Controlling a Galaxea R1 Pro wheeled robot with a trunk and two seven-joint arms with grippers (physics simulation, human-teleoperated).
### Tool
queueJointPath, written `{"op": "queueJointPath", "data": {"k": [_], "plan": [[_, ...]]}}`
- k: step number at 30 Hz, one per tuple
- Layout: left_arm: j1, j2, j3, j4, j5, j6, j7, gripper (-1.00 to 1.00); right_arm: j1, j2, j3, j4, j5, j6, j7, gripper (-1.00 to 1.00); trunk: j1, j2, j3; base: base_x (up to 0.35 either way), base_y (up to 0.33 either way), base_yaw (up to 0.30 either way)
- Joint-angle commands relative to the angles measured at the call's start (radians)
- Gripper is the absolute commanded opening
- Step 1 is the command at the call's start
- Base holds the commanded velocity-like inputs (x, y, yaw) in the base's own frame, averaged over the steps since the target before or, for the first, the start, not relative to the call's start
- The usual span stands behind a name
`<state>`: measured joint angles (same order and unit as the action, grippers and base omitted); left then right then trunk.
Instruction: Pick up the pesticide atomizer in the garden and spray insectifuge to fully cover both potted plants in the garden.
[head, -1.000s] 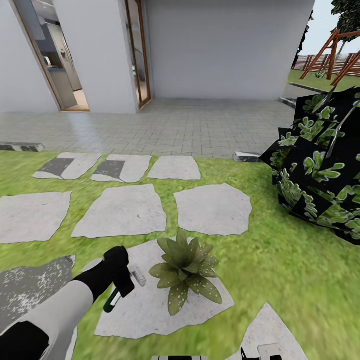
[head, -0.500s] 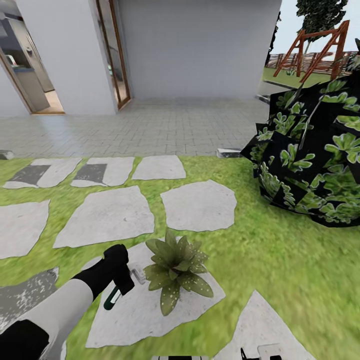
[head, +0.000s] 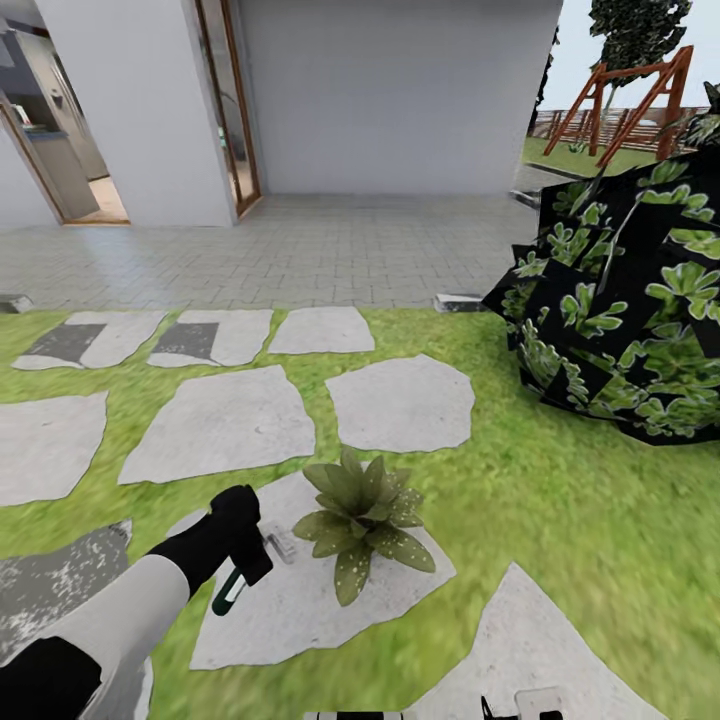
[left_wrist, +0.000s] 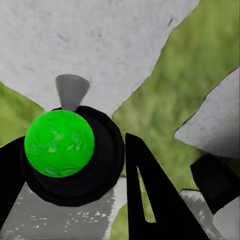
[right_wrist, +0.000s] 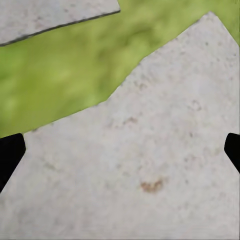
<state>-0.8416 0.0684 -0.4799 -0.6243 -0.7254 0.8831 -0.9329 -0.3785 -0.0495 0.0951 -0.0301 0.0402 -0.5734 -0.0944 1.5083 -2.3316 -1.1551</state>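
Head view: at seven o'clock the left gripper (head: 240, 560) clamps the pesticide atomizer (head: 229, 592) — bottle tilted, nozzle toward the potted plant (head: 362, 520) just beside it at six o'clock, seemingly lined up for spraying. Right gripper (right_wrist: 120, 155) hangs wide apart over a stepping stone (right_wrist: 150, 150) — holding nothing.

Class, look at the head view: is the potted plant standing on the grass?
No. The potted plant stands on a grey stepping stone, with grass around the stone.
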Motion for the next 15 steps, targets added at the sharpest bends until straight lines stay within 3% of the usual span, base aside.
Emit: {"op": "queueJointPath", "data": {"k": [1,3,9,12,15], "plan": [[0.0,0.001,-0.004,-0.009,-0.009,0.002,-0.011,-1.0,-0.001,0.0,0.008,0.001,0.004,-0.002,-0.01,1.0,0.0,0.0,-0.001,0.009,0.2,0.0],[0.0,-0.003,-0.006,-0.023,-0.009,0.003,-0.011,-1.0,0.0,0.0,0.008,0.001,0.004,-0.002,-0.01,1.0,0.0,0.0,-0.001,0.006,0.077,0.0],[-0.05,-0.05,-0.009,-0.033,-0.018,0.006,-0.021,-1.0,-0.001,0.0,0.008,0.001,0.004,-0.002,-0.01,1.0,0.0,0.0,-0.001,0.001,0.011,0.0],[-0.081,-0.08,-0.01,-0.034,-0.024,0.007,-0.08,-1.0,-0.001,0.0,0.008,0.001,0.004,-0.002,-0.01,1.0,0.0,0.0,-0.001,0.0,0.0,0.0],[-0.097,-0.097,-0.011,-0.035,-0.068,0.007,-0.122,-1.0,0.0,0.0,0.008,0.001,0.004,-0.002,-0.01,1.0,0.0,0.0,-0.001,0.0,0.0,0.0]]}}
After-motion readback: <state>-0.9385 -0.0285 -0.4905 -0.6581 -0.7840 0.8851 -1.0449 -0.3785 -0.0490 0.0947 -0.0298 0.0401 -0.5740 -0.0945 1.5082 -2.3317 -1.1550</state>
